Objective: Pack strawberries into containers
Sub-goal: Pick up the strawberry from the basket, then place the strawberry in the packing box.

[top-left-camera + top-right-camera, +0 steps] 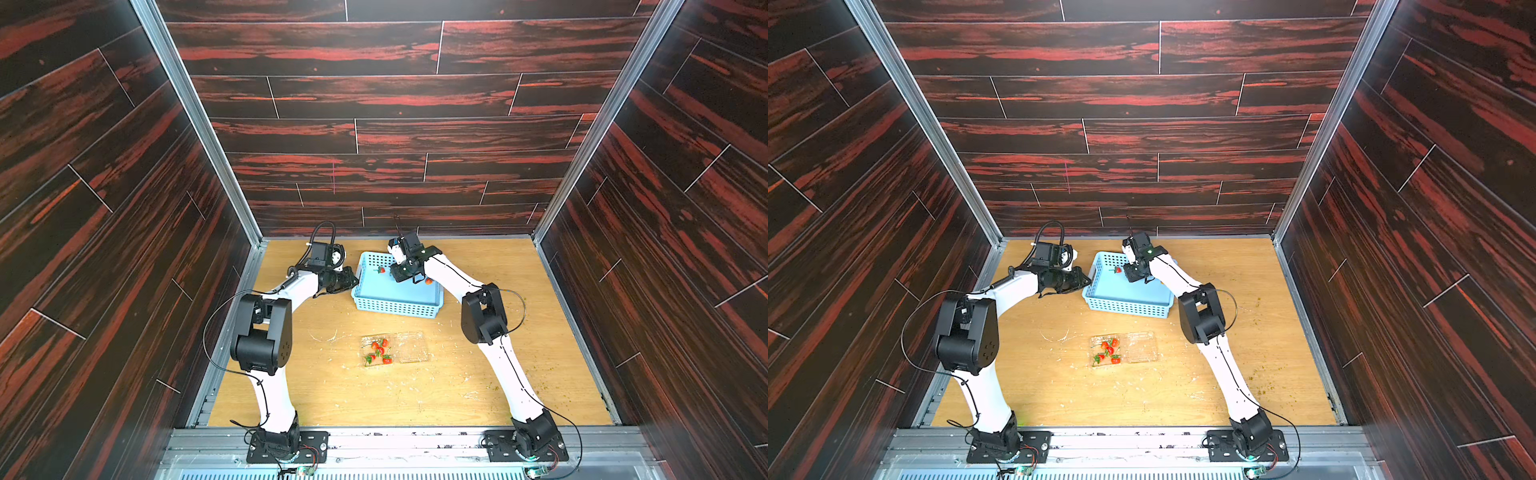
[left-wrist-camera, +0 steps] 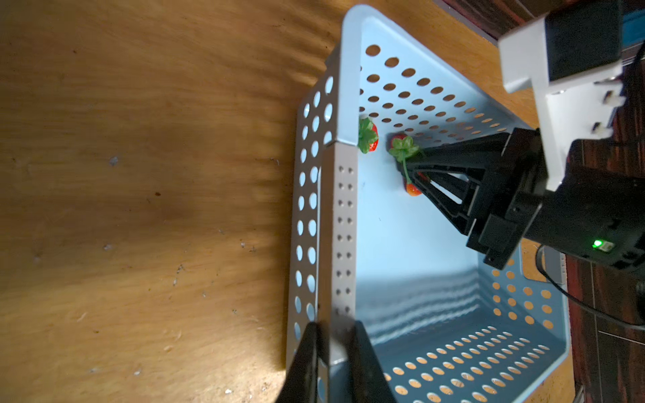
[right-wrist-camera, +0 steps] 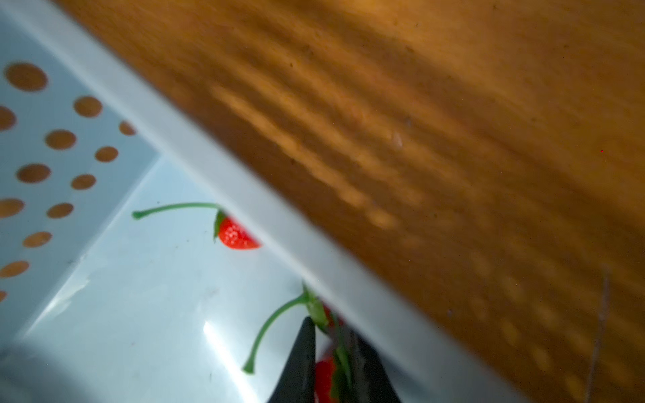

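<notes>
Gripping basket: left gripper clamped on a side wall of the light blue perforated basket, one finger inside, one outside.
Right gripper: reaching down into basket's far half; tips drawn close, pinching a strawberry betw them. Right wrist view blurred, so grip seen only roughly.
Basket contents: besides that one, two loose strawberries w/ green caps lie on the floor nr a corner, close to a perforated wall; one has a thin curved stem; a third loose one lies toward the basket's right side.
Basket position: far-centre of table, seen in both top views.
Clamshell: clear, opened flat, two halves side by side, mid-table, nearer the front edge, well apart from basket.
Clamshell contents: approx five packed strawberries bunched together, all in the half on the left arm's side.
Table surface: light wood; pale scraps nr clamshell, green specks toward the right arm's side.
Room: dark red-black plank-pattern walls on three sides, metal posts at the corners.
</notes>
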### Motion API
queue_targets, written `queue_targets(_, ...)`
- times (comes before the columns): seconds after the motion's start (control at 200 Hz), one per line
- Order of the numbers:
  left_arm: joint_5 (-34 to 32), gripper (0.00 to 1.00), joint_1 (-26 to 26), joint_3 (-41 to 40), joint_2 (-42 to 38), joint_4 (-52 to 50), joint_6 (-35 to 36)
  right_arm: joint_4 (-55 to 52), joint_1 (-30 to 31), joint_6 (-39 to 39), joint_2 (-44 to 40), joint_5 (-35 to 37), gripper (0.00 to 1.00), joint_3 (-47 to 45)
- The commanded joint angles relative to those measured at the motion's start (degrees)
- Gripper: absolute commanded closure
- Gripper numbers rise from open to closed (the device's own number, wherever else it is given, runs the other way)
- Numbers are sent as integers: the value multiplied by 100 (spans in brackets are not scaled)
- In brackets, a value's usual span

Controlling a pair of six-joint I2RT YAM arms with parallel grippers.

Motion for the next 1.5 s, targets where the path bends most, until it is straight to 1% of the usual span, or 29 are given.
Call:
queue_targets(0.0,106,89,-31,-11,-275,211,-21,-148,-12,-43,-505,77,83,-344)
queue_targets(0.251,69,89,-34,-68,-239,273,-28,-141,-3,-140,-1348,-132,84,-760)
queue_targets(0.481,73,89,-36,-79,-189,334,-39,16,49,-234,-2210,-458,84,-1593)
queue_targets(0.646,72,90,-30,-15,-116,331,-30,282,484,-618,-3271,-1000,83,-2828)
queue_targets(0.777,69,90,-32,26,-59,347,-39,540,922,-646,-4032,-1874,83,-3915)
queue_targets(0.852,61,90,-30,54,-30,347,-34,668,1253,-656,-4279,-2251,82,-4495)
queue_targets(0.917,60,90,-30,87,13,348,-38,730,1475,-535,-4305,-2618,82,-4812)
queue_targets(0.992,86,90,-33,143,47,341,-44,768,1700,-460,-4219,-2722,82,-5050)
queue_targets(1.132,77,90,-30,180,33,317,-35,729,1960,-523,-3921,-2512,81,-5205)
queue_targets(1.303,55,90,-30,189,-2,207,31,783,2006,-605,-3625,-2250,79,-5312)
queue_targets(1.378,53,90,-29,180,-19,199,31,790,2019,-623,-3550,-2248,76,-5321)
queue_targets(1.498,58,90,-30,193,-22,193,36,746,2045,-654,-3453,-2248,67,-5334)
